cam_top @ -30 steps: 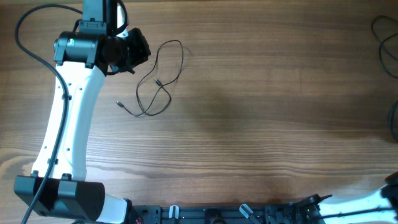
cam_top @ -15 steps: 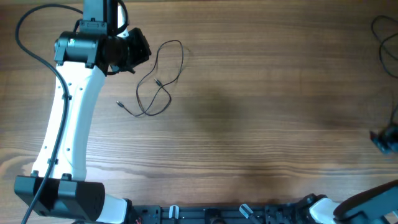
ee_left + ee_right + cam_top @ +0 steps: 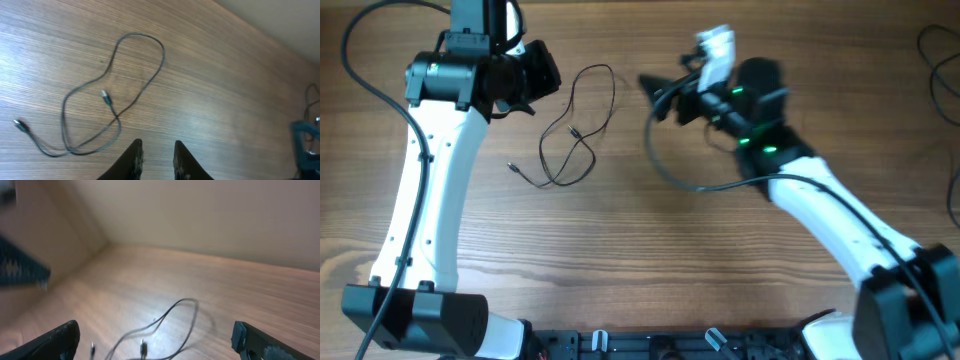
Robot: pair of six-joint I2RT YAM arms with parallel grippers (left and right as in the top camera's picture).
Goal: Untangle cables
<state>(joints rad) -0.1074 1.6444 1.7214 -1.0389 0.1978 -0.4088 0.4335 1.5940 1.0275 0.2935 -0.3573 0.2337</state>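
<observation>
The cables (image 3: pixel 116 117) lie in 1 loose, looped tangle on the table (image 3: pixel 650 240), between the 2 grippers and touched by neither; 2 small plug tips show, 1 inside the loops and 1 at an outer end. The left gripper (image 3: pixel 157 146) hangs just beside the tangle, its jaws a little apart with nothing between them. The right gripper (image 3: pixel 155 329), blurred, points at the cables from the other side, its jaws spread wide and empty.
</observation>
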